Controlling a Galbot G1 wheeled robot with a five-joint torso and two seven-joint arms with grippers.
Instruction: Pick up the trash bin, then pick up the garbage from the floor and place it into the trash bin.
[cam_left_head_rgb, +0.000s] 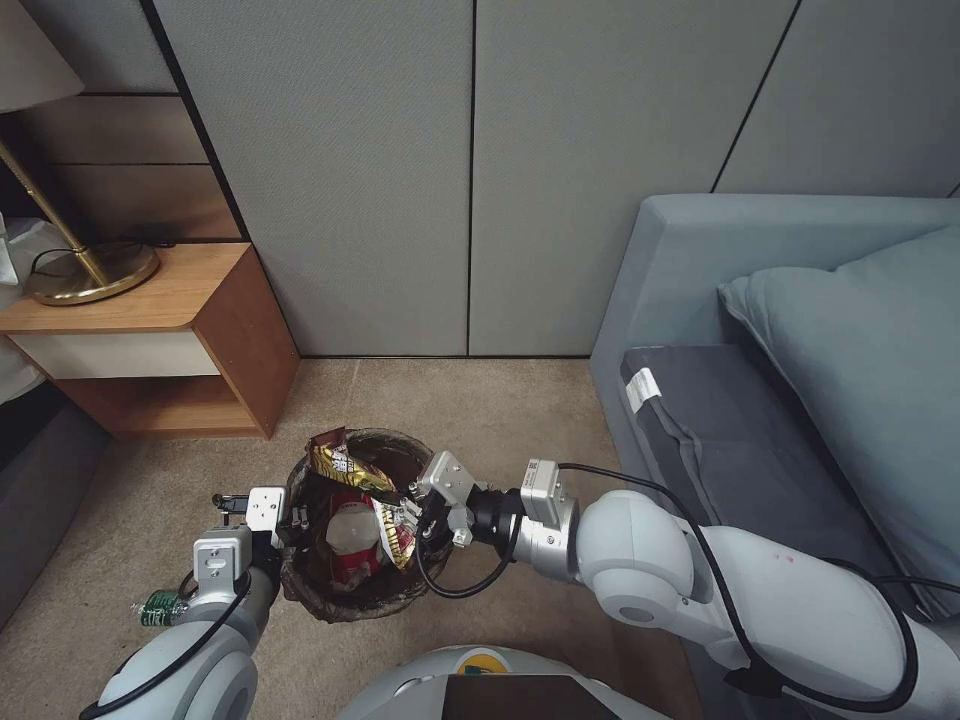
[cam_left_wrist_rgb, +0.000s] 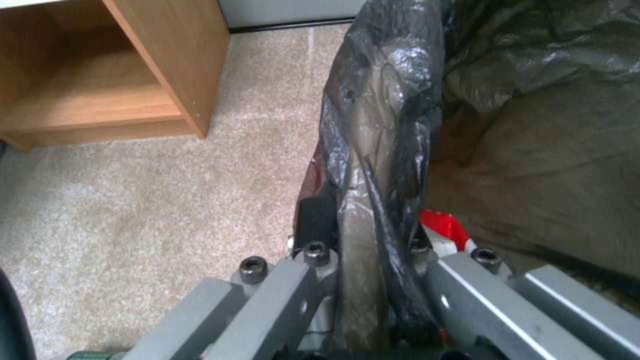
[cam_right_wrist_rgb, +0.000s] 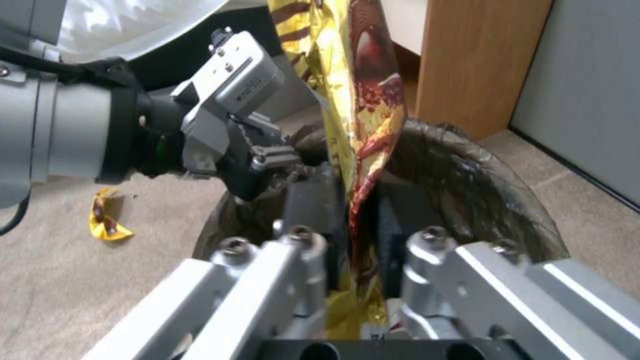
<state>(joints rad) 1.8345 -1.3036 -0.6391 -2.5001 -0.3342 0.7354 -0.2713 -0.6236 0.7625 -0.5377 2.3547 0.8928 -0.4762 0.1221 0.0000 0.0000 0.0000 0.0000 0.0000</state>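
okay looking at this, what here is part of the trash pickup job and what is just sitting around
Part of the job:
trash bin, rim held by left end effector
gold foil wrapper, pinched by right end effector
yellow wrapper on carpet
small bottle on carpet

Just sitting around:
lamp
wooden side table
sofa
cushion
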